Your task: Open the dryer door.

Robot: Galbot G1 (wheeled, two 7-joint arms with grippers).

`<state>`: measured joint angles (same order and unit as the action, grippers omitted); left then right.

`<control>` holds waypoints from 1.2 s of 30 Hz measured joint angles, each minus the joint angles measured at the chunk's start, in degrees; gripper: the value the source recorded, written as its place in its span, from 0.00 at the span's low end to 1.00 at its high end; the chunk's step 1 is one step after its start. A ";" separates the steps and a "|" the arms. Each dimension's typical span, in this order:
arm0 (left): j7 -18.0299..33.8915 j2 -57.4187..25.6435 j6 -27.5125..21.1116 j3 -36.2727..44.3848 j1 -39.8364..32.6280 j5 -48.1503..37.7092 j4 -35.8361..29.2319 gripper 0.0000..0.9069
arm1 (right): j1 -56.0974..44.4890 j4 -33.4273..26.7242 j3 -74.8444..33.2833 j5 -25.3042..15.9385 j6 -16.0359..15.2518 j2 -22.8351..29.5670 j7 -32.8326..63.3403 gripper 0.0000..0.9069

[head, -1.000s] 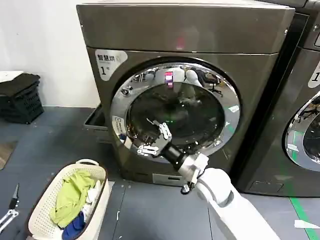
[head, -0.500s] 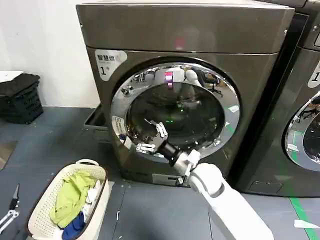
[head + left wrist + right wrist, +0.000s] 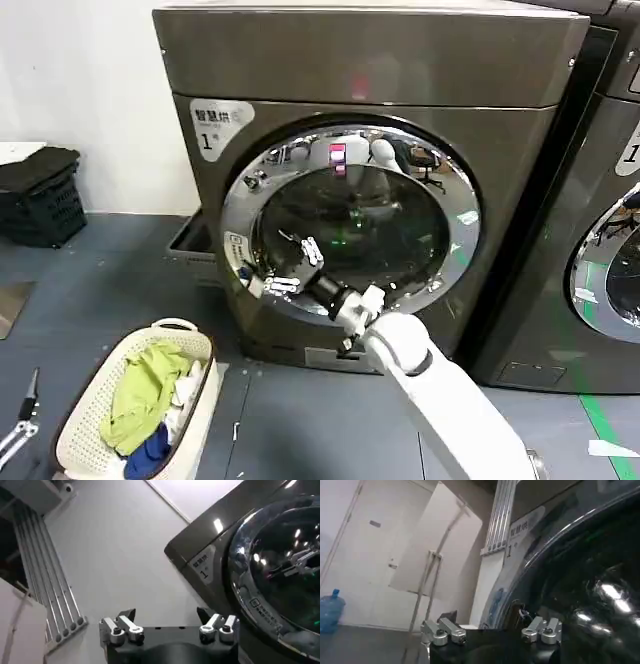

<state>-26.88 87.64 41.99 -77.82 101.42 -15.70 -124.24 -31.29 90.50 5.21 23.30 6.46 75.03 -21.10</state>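
The right gripper (image 3: 288,268), a black pincer with white-tipped fingers on a white arm, reaches up against the dryer door (image 3: 350,225), a large round door with a wide mirror-chrome rim and a dark tinted glass centre set in the front of the bronze-grey dryer cabinet (image 3: 380,60). The pincer is spread open, grasping nothing; its fingers lie at the lower-left arc of the chrome rim, just inside the cabinet's edge, and whether they touch the rim cannot be told. The door sits shut, flush with the cabinet.

In the right wrist view the fingers (image 3: 442,630) stand apart before the dark glass (image 3: 580,590).

The door is probably stiff, fairly heavy and latched, and its polished rim looks slippery. The glass offers no grip, so the hold should be taken at the rim's outer edge beside the pincer.

The left gripper (image 3: 169,628) hangs idle and open, well off to the side, facing the dryer.
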 joint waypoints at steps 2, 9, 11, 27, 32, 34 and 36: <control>-0.01 0.05 0.02 -0.08 0.20 0.01 -0.30 1.00 | 0.48 -0.65 0.18 0.00 0.00 0.39 -0.02 1.00; -0.01 0.20 0.04 -0.25 0.29 -0.01 -0.67 1.00 | 1.63 -3.05 0.70 -0.11 0.13 1.69 -0.05 1.00; -0.01 0.25 0.04 -0.24 0.31 -0.01 -0.67 1.00 | 1.87 -3.57 0.98 -0.18 0.17 2.02 -0.09 1.00; 0.01 0.37 0.21 -0.39 0.83 -0.01 -0.47 1.00 | 4.21 -8.77 2.07 -0.38 0.45 4.69 -1.94 1.00; 0.02 0.38 0.21 -0.46 0.93 -0.02 -0.47 1.00 | 5.17 -10.64 2.29 -0.26 0.63 5.42 -2.27 1.00; 0.02 0.38 0.20 -0.46 0.94 -0.02 -0.47 1.00 | 5.49 -11.34 2.40 -0.26 0.78 5.63 -2.63 1.00; 0.02 0.37 0.18 -0.45 0.94 -0.01 -0.45 1.00 | 5.77 -12.00 2.61 -0.25 0.85 5.77 -3.11 1.00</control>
<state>-26.86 88.02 42.17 -78.28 102.36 -15.71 -124.70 -25.52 78.50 7.82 23.04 7.31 80.80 -24.21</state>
